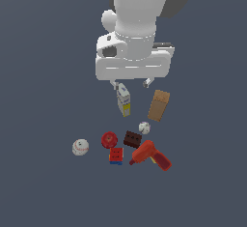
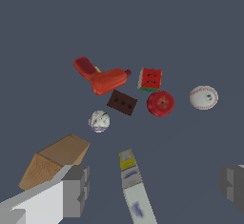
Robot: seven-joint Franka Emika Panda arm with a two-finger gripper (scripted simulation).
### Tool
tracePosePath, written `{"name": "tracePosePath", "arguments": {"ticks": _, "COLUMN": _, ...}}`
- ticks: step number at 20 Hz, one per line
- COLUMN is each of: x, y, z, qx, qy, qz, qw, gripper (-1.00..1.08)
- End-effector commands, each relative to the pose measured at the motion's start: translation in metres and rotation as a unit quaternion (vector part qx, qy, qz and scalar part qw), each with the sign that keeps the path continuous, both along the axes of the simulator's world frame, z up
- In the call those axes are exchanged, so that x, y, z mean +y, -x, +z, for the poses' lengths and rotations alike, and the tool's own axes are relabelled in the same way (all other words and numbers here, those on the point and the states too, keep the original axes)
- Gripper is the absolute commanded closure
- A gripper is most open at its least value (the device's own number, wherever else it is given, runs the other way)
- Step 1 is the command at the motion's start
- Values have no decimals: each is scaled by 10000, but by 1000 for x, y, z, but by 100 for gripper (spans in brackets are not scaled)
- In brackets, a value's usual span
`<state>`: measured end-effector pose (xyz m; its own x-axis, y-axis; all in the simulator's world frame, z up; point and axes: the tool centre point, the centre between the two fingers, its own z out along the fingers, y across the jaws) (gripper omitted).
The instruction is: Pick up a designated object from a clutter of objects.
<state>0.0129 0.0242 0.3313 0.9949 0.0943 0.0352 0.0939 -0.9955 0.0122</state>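
Above the white-and-yellow carton [image 1: 124, 100], I had the gripper [image 1: 131, 83] spread wide and empty, astride it but not yet closed, so grasp and lift remained.

No text, brand, number or sign can be read. The carton [image 2: 133, 189], lying between the open fingers [image 2: 76, 189] of the gripper [image 1: 131, 83], carries grey-purple print on its white part, but it is only blurred marks. The small white ball [image 2: 99, 121] beyond the gripper shows faint purple smudges, also illegible.
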Motion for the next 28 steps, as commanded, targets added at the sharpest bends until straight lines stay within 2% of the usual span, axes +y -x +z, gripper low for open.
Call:
{"name": "tracePosePath", "arguments": {"ticks": 1, "x": -1, "y": 3, "z": -3, "qx": 6, "qy": 3, "qz": 44, "qw": 10000, "gripper": -92}}
{"name": "tracePosePath", "arguments": {"ticks": 11, "x": -8, "y": 32, "z": -36, "qx": 53, "qy": 15, "qz": 485, "qw": 9988, "gripper": -92}}
{"name": "tracePosePath", "arguments": {"ticks": 22, "x": -19, "y": 95, "z": -94, "qx": 138, "qy": 10, "qz": 1291, "qw": 9915, "gripper": -92}}
{"name": "tracePosePath", "arguments": {"ticks": 28, "x": -22, "y": 122, "z": -116, "qx": 168, "qy": -1, "qz": 1599, "qw": 9870, "gripper": -92}}
